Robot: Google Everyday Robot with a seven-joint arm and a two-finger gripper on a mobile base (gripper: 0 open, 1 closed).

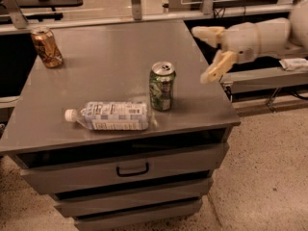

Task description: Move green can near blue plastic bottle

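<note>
The green can (161, 86) stands upright on the grey table top (110, 57), near its front right part. The blue plastic bottle (111, 116) lies on its side just left of the can, white cap pointing left, its base close to the can. My gripper (208, 53) is open and empty, to the right of the can, over the table's right edge and clear of the can.
A brown-copper can (46, 47) stands at the table's back left corner. The table is a drawer cabinet with a handle (132, 169) on its front. Shelving and a metal rail run behind and to the right.
</note>
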